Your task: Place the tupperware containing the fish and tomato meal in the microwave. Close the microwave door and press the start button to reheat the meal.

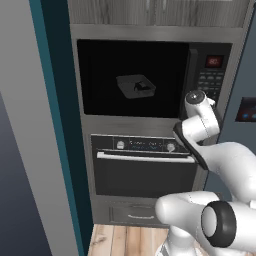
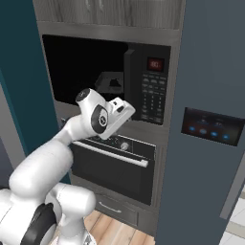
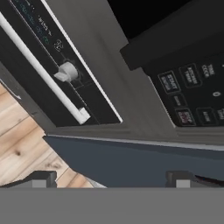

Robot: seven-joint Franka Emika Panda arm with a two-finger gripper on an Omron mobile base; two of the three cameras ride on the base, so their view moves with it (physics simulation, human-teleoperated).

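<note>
Tupperware [image 1: 135,85] is sitting inside the microwave [image 1: 150,77], seen behind its dark glass. Hand [image 3: 112,178] is hovering near the keypad [image 3: 192,94], empty, fingers [image 3: 40,179] spread wide apart.

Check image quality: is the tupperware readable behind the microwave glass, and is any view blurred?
Left base view: tupperware dim but outlined behind the dark microwave glass. Right base view: darker, partly hidden by the arm. Hand view: rolled, keypad labels soft but partly readable.

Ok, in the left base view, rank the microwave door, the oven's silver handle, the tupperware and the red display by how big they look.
1. microwave door
2. oven handle
3. tupperware, seen through the door glass
4. red display
</note>
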